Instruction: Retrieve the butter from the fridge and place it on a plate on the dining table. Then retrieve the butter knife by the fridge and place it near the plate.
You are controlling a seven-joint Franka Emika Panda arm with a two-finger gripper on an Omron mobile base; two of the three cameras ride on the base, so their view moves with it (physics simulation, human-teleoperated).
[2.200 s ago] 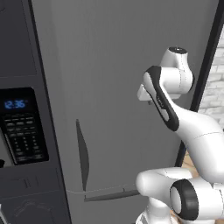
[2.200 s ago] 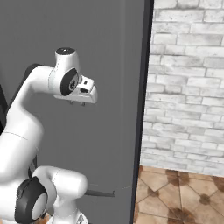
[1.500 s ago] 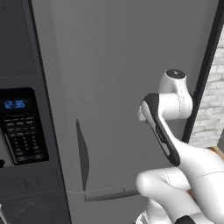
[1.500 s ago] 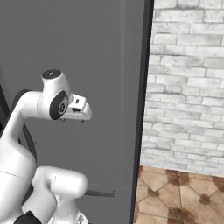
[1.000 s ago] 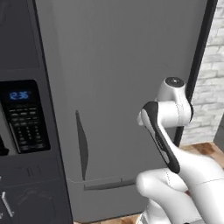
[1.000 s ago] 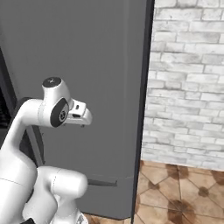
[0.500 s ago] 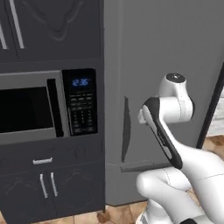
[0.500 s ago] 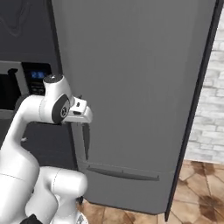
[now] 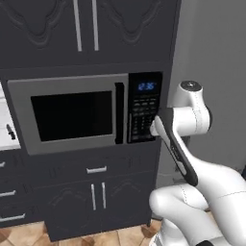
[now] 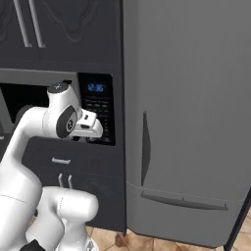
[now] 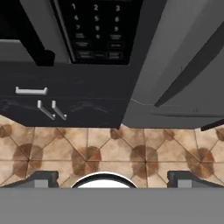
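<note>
While the fridge [image 10: 196,122] is shut, we judge a misaligned reach could slip off its slim dark curved handle [image 10: 144,147] | fridge: tall brushed grey, right of the microwave [image 9: 86,113] | gripper [image 11: 112,177]: jaws wide apart, empty, tips facing tiled floor [image 11: 109,153].
</note>
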